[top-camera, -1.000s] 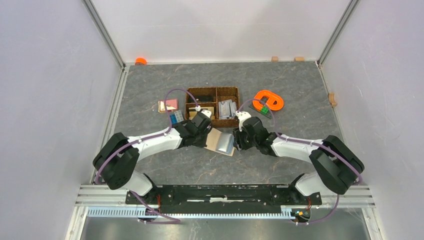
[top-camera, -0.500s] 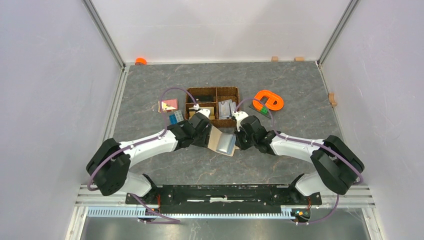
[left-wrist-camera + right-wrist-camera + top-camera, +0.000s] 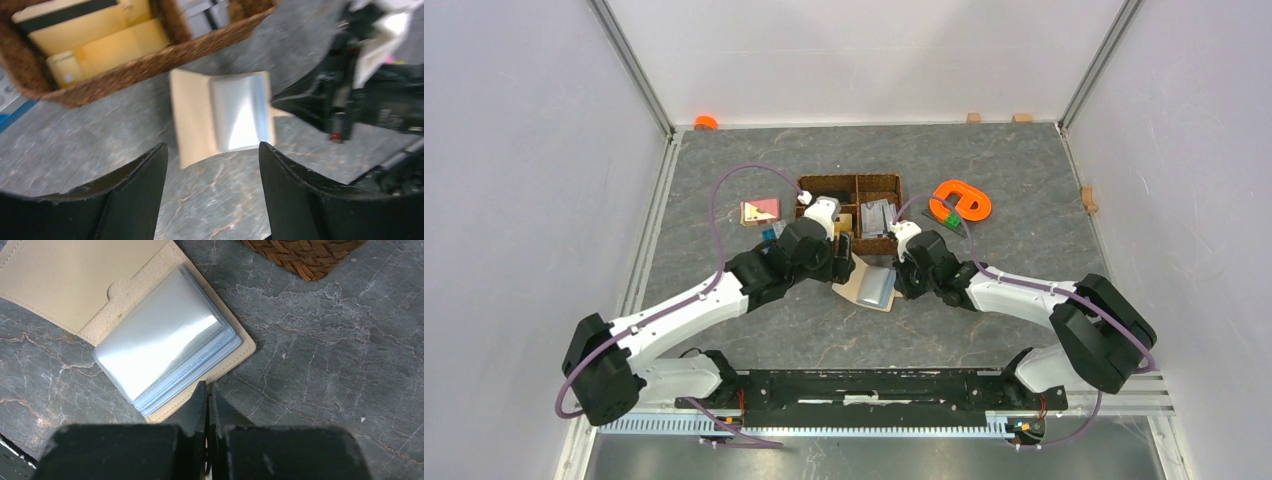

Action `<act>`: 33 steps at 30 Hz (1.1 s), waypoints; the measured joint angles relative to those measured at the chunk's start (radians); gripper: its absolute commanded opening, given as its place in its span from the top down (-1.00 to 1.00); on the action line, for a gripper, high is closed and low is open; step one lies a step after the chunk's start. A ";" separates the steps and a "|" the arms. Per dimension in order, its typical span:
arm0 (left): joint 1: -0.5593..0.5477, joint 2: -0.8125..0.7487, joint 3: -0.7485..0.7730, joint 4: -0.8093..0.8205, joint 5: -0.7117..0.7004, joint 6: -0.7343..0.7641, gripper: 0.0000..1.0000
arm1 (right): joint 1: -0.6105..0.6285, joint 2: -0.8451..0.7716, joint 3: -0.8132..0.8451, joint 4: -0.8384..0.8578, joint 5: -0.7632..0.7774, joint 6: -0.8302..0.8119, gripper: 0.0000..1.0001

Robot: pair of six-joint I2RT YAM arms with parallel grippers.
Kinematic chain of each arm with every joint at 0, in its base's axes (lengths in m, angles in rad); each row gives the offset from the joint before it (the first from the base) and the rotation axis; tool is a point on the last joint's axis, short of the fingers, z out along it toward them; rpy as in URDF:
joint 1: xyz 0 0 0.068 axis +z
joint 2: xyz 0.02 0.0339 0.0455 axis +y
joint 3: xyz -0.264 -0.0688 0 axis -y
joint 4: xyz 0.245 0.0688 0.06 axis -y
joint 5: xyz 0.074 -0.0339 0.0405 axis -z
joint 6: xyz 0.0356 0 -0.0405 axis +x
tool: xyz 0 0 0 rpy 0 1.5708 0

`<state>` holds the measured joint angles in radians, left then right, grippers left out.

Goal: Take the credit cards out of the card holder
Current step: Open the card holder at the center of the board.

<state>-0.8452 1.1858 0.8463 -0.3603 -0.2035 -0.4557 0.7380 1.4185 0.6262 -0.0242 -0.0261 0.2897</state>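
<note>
The card holder (image 3: 867, 285) lies open on the table, beige flap (image 3: 195, 115) to the left and pale blue-grey sleeves (image 3: 160, 340) to the right. Glare covers the sleeves, so I cannot make out credit cards in them. My right gripper (image 3: 207, 390) is shut at the holder's right edge, and in the left wrist view the snap tab (image 3: 280, 113) runs in between its fingers. My left gripper (image 3: 212, 150) hangs open above the table just short of the holder, with nothing between its fingers. From above, the left gripper (image 3: 844, 262) is beside the flap.
A brown woven divided basket (image 3: 849, 182) stands just behind the holder, with yellow cards (image 3: 100, 35) and grey ones (image 3: 879, 215) in its compartments. A pink card (image 3: 760, 210) lies left of it. An orange object (image 3: 961, 200) sits to its right.
My left gripper opened, let go of the holder's left flap and drew back towards the basket. My right gripper shut at the holder's right edge.
</note>
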 measured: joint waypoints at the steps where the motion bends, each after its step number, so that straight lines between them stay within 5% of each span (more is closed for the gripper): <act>1: -0.002 -0.010 0.000 0.026 0.012 0.000 -0.47 | 0.000 0.000 0.000 0.000 0.000 0.000 1.00; 8: -0.006 0.125 0.000 0.211 0.086 0.006 -0.47 | 0.000 -0.017 -0.002 0.005 0.003 -0.001 1.00; 33: -0.006 0.478 0.111 0.133 0.216 0.008 -0.58 | 0.000 -0.071 -0.040 0.055 0.000 -0.003 1.00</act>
<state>-0.8509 1.6638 0.9569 -0.2276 0.0124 -0.4477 0.7380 1.3476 0.5858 0.0307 -0.0265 0.2871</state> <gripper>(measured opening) 0.781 0.014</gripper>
